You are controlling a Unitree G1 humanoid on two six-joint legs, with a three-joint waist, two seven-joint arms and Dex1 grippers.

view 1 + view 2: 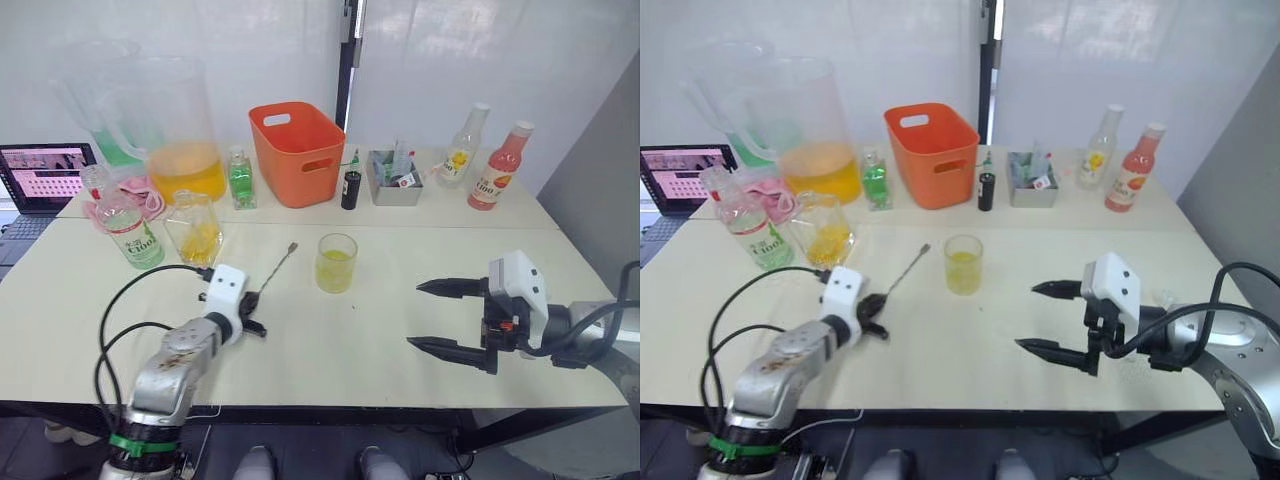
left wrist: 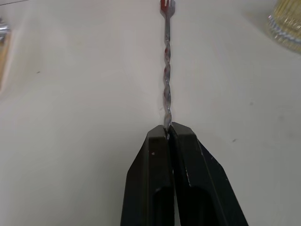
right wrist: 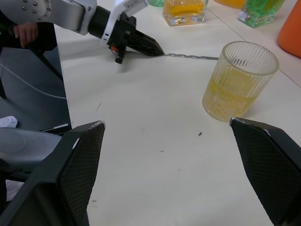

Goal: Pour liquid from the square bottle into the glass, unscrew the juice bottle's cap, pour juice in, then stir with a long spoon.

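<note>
Left gripper point(image 1: 252, 312) clamped on long spoon point(image 1: 277, 264), glass point(image 1: 336, 262) beside

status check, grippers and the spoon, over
Left gripper shut on long spoon, spoon flat on table. Right gripper open, empty. Glass part full of yellow liquid, path clear.

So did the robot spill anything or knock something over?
Nothing looks spilled or tipped. The glass stands upright with yellow drink inside, and the left gripper is shut on the long spoon, which lies flat on the table.
</note>
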